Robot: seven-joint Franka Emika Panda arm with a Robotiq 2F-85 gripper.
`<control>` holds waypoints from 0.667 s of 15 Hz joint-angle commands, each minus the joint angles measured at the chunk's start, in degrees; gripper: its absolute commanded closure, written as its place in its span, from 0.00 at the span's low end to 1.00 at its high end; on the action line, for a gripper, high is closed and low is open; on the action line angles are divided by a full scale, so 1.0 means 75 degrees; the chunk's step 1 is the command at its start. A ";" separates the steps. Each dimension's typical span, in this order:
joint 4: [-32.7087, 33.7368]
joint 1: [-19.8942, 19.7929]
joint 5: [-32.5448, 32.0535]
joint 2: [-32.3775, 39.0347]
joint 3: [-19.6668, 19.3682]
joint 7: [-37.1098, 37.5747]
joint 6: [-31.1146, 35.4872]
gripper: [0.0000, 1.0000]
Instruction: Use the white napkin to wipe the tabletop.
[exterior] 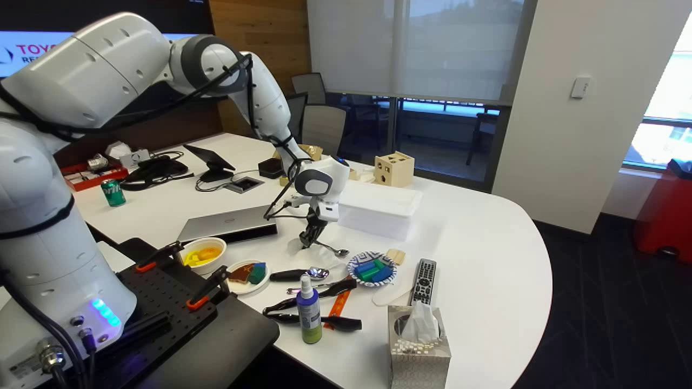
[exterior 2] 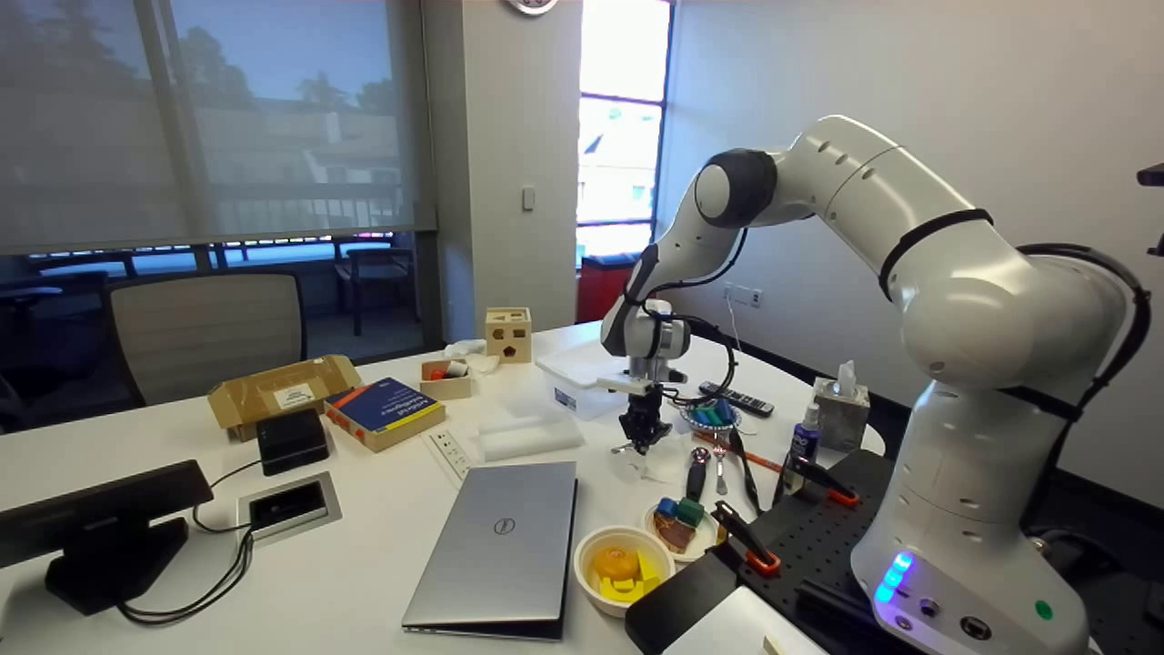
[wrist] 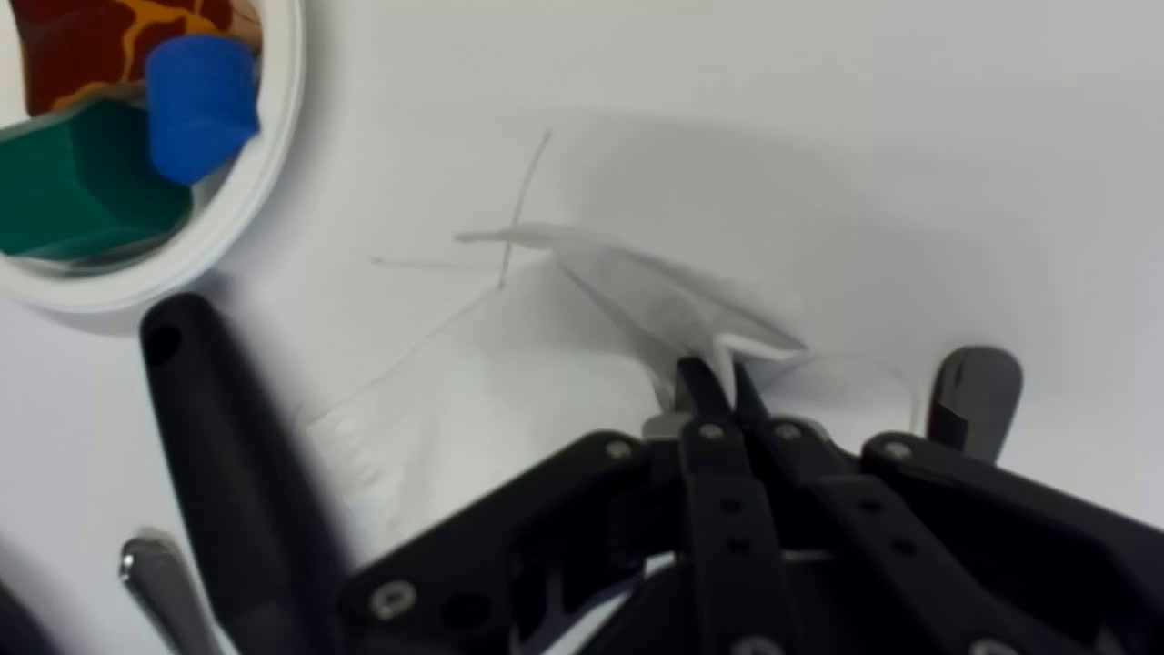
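The white napkin (wrist: pixel 627 287) is a thin, creased sheet in the wrist view, with a fold pinched between the fingertips. My gripper (wrist: pixel 714 387) is shut on it, low over the glossy white tabletop (wrist: pixel 818 64). The rest of the napkin spreads loosely on the table around the fingers. In both exterior views the gripper (exterior: pixel 309 240) (exterior 2: pixel 644 437) points down at the table, and the napkin shows only faintly against the white tabletop (exterior: pixel 486 254) (exterior 2: pixel 327 582). Part of the napkin is hidden behind the fingers.
A spoon (exterior: pixel 340 252) lies right beside the gripper. Around it are a white bin (exterior: pixel 373 219), a patterned bowl (exterior: pixel 352 273), a laptop (exterior 2: pixel 500 537), a plate of toy food (wrist: pixel 282 118), a black-handled scoop (exterior: pixel 289 275), tongs (exterior: pixel 340 323), a spray bottle (exterior: pixel 310 316) and a tissue box (exterior: pixel 419 362).
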 commanded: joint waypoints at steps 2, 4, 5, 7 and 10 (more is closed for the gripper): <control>-0.0765 0.0839 -0.0401 -0.0402 -0.1015 0.1329 0.0511 1.00; -0.0752 0.1055 -0.0716 -0.0350 -0.1249 0.1626 0.0632 1.00; -0.0674 0.0930 -0.0750 -0.0329 -0.1104 0.1411 0.0693 1.00; -0.0565 0.0575 -0.0590 -0.0358 -0.0654 0.0860 0.0736 1.00; -0.0632 0.0132 -0.0293 -0.0508 0.0032 -0.0183 0.1213 1.00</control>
